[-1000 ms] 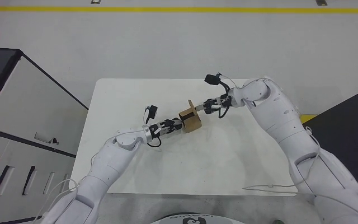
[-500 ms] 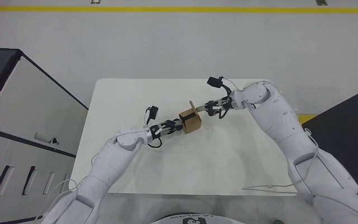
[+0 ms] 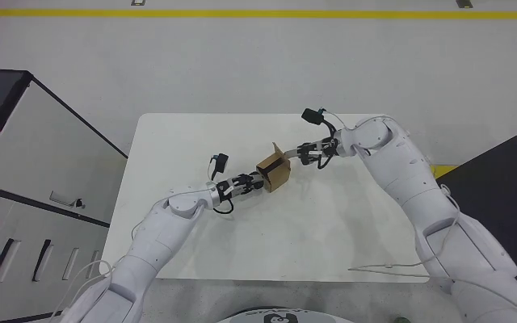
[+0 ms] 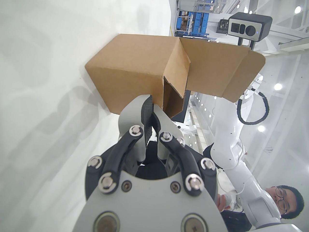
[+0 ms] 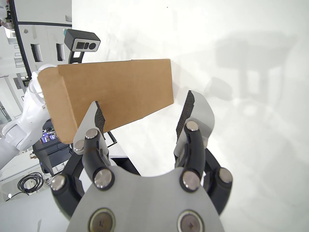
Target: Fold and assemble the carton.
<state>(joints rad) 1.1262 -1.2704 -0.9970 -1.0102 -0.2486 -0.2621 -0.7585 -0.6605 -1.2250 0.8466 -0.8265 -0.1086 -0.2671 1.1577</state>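
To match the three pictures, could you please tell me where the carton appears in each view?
Top view: carton over the middle of the white table.
Left wrist view: carton just beyond the left hand, which is shut on its edge.
Right wrist view: carton just ahead of the open right hand.
Shared landmark: the white table below it.
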